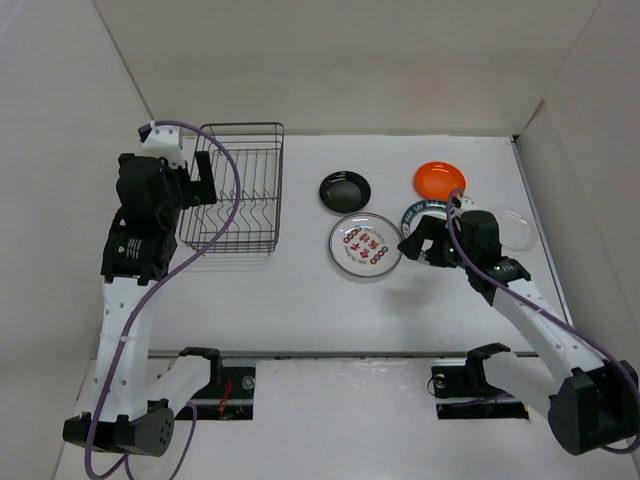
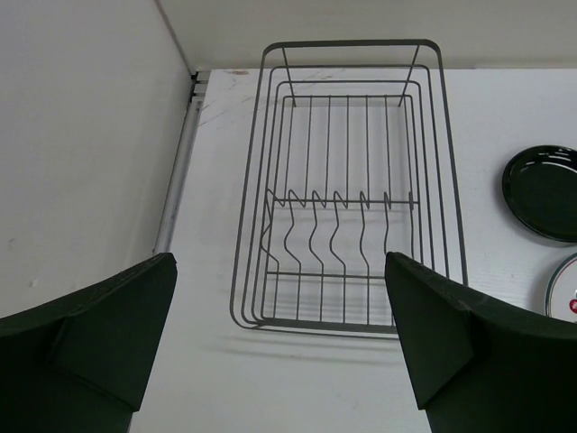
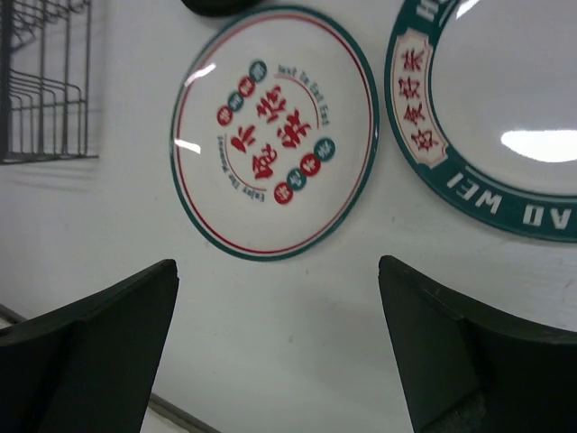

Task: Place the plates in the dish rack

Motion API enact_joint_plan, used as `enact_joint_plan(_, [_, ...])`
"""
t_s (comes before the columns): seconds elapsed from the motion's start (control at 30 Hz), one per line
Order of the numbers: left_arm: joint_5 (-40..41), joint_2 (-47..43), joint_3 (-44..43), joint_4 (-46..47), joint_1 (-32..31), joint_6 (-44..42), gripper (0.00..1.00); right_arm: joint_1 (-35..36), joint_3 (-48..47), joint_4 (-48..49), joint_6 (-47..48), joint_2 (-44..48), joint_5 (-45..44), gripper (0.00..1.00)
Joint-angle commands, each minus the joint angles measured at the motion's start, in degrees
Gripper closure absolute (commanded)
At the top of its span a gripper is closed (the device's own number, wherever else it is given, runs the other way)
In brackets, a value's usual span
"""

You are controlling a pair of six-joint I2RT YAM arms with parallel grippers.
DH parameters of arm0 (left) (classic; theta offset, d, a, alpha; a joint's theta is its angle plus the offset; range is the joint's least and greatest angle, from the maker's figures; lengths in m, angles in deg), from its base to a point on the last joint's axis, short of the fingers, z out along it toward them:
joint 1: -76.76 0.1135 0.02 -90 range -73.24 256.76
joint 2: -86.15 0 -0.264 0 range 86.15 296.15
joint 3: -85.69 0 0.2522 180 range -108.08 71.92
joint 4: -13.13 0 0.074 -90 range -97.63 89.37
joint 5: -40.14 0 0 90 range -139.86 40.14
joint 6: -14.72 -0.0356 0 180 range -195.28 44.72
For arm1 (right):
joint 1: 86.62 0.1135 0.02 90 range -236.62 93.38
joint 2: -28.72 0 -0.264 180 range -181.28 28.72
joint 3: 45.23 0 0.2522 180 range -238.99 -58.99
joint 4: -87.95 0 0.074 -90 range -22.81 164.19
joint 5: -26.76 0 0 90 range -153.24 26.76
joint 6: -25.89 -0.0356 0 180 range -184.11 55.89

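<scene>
Rack (image 1: 240,190) sits unloaded at the far left corner; red-patterned plate (image 3: 275,135) lies flat right of centre. Left gripper (image 2: 279,257) and right gripper (image 3: 278,262) gape empty. The right should pinch that plate's rim, clear of the green-rimmed plate (image 3: 505,90).

Light is bright and even in all three views and seems to fall from overhead. The white desk (image 1: 300,300) and the walls come close to washing out in the top view. Shadows are faint and soft: the dish rack (image 2: 347,180) throws only a pale grey smear just below its near edge in the left wrist view. Glare sits on the glossy plates: an oval white patch on the green-rimmed plate (image 3: 469,189), small streaks on the red-patterned plate (image 3: 270,135), and thin highlights on the black plate (image 2: 541,194). The left gripper (image 2: 279,262) and right gripper (image 3: 278,266) read as near-black masses with little surface detail, slightly soft toward the lower frame edge.
</scene>
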Motion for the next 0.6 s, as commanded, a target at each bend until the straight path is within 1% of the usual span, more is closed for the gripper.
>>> enact_joint_plan(0.0, [-3.3, -1.0, 0.2, 1.2, 0.0, 0.3, 0.0, -0.5, 1.1, 12.6, -4.2, -1.3, 5.3, 0.04])
enact_joint_plan(0.03, [-3.3, -1.0, 0.7, 1.2, 0.0, -0.3, 0.0, -0.5, 2.3, 14.6, -6.2, -2.4, 5.3, 0.08])
enact_joint_plan(0.1, [-4.7, -1.0, 0.7, 1.2, 0.0, -0.3, 0.0, -0.5, 4.0, 17.1, -7.7, -2.9, 5.3, 0.09])
enact_joint_plan(0.2, [-5.2, -1.0, 0.7, 1.8, 0.0, -0.3, 0.0, 0.0, 6.7, 21.0, -10.1, -5.6, 4.3, 0.15])
enact_joint_plan(0.23, [-5.8, -1.0, 0.7, 1.8, 0.0, -0.3, 0.0, 0.0, 7.4, 22.1, -10.8, -6.4, 3.7, 0.15])
enact_joint_plan(0.27, [-5.8, -1.0, 1.2, 1.8, 0.0, -0.3, 0.0, 0.0, 7.9, 23.7, -11.4, -8.7, 3.7, 0.16])
enact_joint_plan(0.37, [-5.8, -1.0, 1.2, 2.3, 0.0, -0.3, 0.0, 0.0, 7.9, 25.7, -11.4, -13.3, 4.3, 0.17])
enact_joint_plan(0.4, [-5.2, -1.0, 1.2, 2.3, 0.0, 0.2, 0.0, 0.0, 7.9, 26.4, -10.8, -16.8, 4.3, 0.19])
enact_joint_plan(0.5, [-4.7, -1.0, 0.7, 2.3, 0.0, 0.2, 0.0, 0.0, 7.4, 28.5, -10.7, -21.4, 5.6, 0.22])
enact_joint_plan(0.57, [-4.7, -1.0, 0.2, 2.3, 0.0, 0.2, 0.0, 0.5, 7.4, 29.5, -10.7, -21.9, 5.6, 0.24])
